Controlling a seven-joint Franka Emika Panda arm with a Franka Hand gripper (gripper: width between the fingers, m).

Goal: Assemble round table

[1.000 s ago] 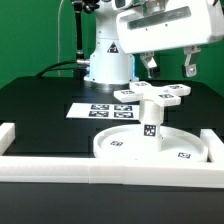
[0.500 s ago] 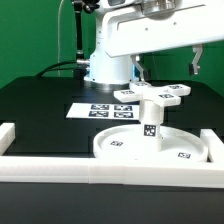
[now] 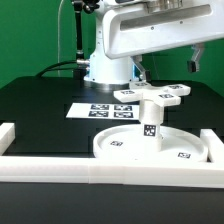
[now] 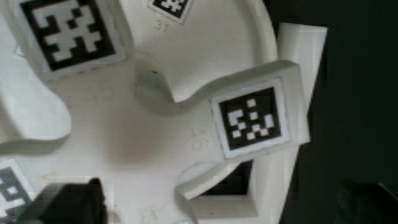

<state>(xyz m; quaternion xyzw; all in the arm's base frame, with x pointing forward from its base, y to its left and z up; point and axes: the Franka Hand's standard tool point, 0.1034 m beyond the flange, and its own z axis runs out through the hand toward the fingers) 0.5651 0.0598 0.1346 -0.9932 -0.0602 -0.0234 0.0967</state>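
White plastic disc [image 3: 120, 150] is lying at the counter's [image 3: 40, 110] front, leg [image 3: 150, 122] standing upright in it, foot [image 3: 150, 96] sitting on top. Tool [image 3: 166, 72] is hovering just above, spread, pinching nothing. Parts look stacked; whether the foot is tightened, I cannot tell.

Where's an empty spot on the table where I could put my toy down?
The bare black table on the exterior view's left is free. It is bordered by the side rail there, the marker board and the round disc. It is crowded on that view's right: the disc fills the space between the front rail and the other side rail.
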